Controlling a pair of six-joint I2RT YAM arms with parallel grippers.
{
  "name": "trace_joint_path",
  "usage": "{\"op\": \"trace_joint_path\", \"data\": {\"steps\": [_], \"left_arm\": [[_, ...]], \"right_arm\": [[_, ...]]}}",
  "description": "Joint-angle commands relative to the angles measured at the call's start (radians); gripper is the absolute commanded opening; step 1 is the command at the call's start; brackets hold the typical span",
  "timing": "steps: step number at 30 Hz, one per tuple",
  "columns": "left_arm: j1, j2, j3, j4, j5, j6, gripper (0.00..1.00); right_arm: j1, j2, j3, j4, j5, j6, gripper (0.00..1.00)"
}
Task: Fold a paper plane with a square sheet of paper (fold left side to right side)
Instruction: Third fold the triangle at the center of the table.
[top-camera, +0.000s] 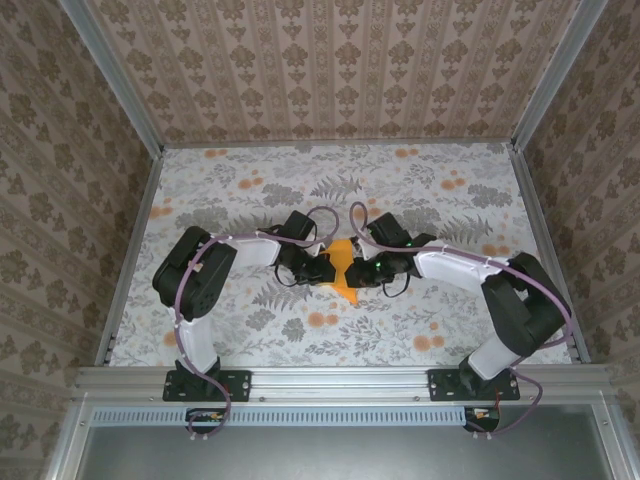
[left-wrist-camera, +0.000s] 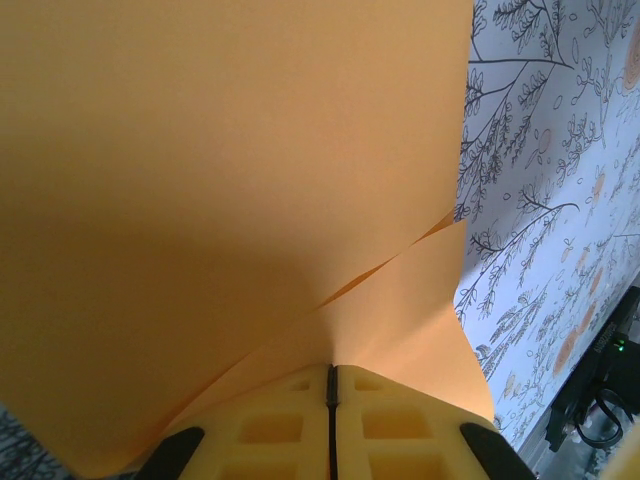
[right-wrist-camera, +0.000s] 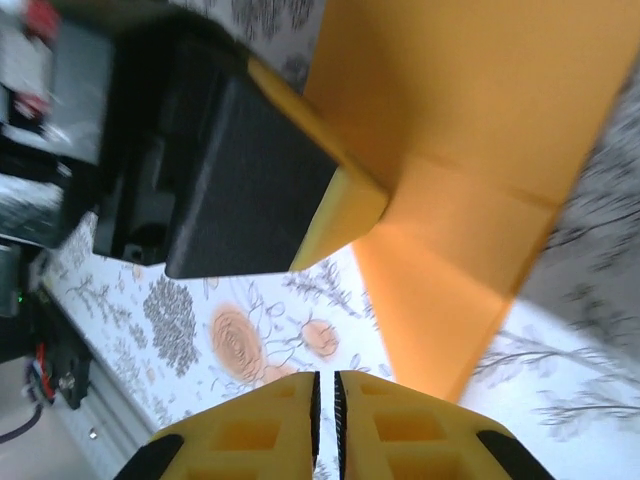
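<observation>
Your table (top-camera: 420, 200), covered in a print of grey leaves and orange blossoms, carries everything here. Your left arm (top-camera: 195, 275) and right arm (top-camera: 510, 300) both rise from the near edge and bend inward. Their wrists meet over the middle of the table, about midway between its left and right edges.

Between the wrists you have the orange sheet of paper (top-camera: 344, 262), partly folded. From the left wrist you see one wide panel with a second layer below it and a slanting edge between the two. From the right wrist you see a crease dividing an upper panel from a lower flap that tapers to a point.

Your left gripper (left-wrist-camera: 331, 372) has its fingers pressed together on the sheet, and the paper rises straight out of the seam between them. Your right gripper (right-wrist-camera: 325, 378) sits just beside the sheet. Its fingers stand together with only a thin slit, and no paper shows in that slit. The flap's point ends close by the fingers, but you cannot tell whether it touches them.
</observation>
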Motion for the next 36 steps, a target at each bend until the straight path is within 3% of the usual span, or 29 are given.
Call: {"op": "trace_joint_path", "data": {"steps": [1, 11, 36], "left_arm": [[0.0, 0.023, -0.027, -0.056, -0.095, -0.011, 0.08], [-0.002, 0.029, -0.013, -0.067, -0.098, -0.007, 0.08], [-0.003, 0.035, -0.002, -0.091, -0.106, 0.008, 0.07]], "right_arm": [[0.009, 0.059, 0.015, 0.027, -0.032, 0.083, 0.14], [0.03, 0.162, 0.089, -0.022, -0.012, 0.071, 0.15], [0.047, 0.222, 0.098, -0.124, 0.047, 0.079, 0.15]]}}
